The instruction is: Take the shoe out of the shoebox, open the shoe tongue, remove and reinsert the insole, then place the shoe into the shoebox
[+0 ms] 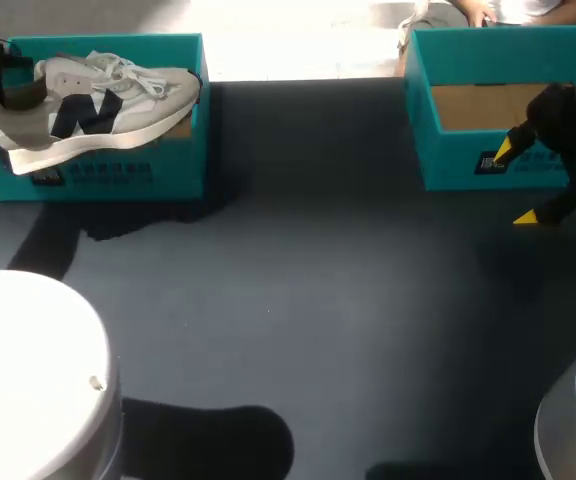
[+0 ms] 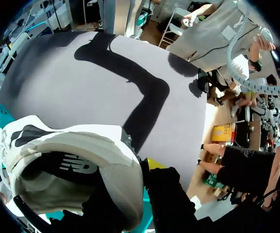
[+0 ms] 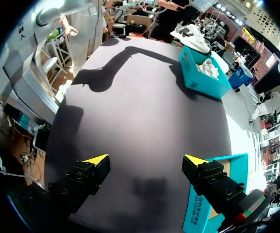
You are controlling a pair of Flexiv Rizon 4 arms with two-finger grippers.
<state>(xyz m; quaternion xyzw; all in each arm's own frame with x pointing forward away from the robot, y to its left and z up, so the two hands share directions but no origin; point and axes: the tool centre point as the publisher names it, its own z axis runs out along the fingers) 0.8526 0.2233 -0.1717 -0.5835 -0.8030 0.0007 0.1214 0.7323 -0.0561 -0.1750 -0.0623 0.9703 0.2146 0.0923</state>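
The table (image 1: pixel 318 300) was just a plain dark grey surface with a few shadows (image 1: pixel 208 440) lying on it. The white-and-grey shoe (image 1: pixel 108 105) sat tilted over the front wall of the teal left shoebox (image 1: pixel 118 175), with the left claw (image 2: pixel 142 174) clamped on its heel. The right claw (image 3: pixel 145 162) hung spread wide, gripping nothing, just in front of the right shoebox (image 1: pixel 458 170), whose brown cardboard floor was showing.
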